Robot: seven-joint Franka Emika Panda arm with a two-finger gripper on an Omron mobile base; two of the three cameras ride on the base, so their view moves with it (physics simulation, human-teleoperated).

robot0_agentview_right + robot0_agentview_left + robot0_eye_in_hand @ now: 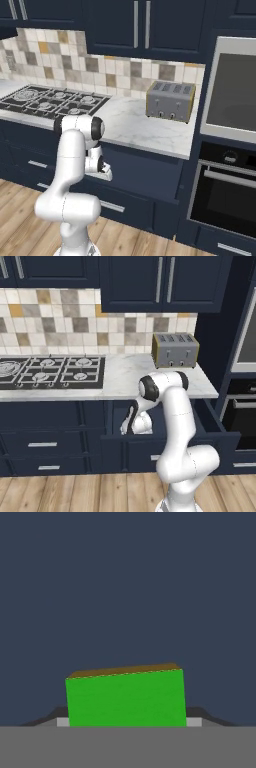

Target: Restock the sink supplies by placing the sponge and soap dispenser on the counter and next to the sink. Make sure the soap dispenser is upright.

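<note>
In my hand view the sponge (pixel 126 697) sits at the bottom centre, long axis across the frame, directly between the fingers. My gripper (pixel 128 724) looks clenched on it, down inside the open drawer (pixel 220 428).

A silver four-slot toaster (pixel 175 350) stood near the tiled backsplash (pixel 75 321), toward the right end of the worktop; a black gas stovetop (pixel 50 372) with several round burners lay well apart from it to the left; dark navy upper cabinets (pixel 160 281) with long metal handles hung above; a built-in oven (pixel 227 200) sat at the far right; a navy drawer (pixel 170 443) stood pulled open below; wooden flooring (pixel 75 493) ran underneath.
</note>
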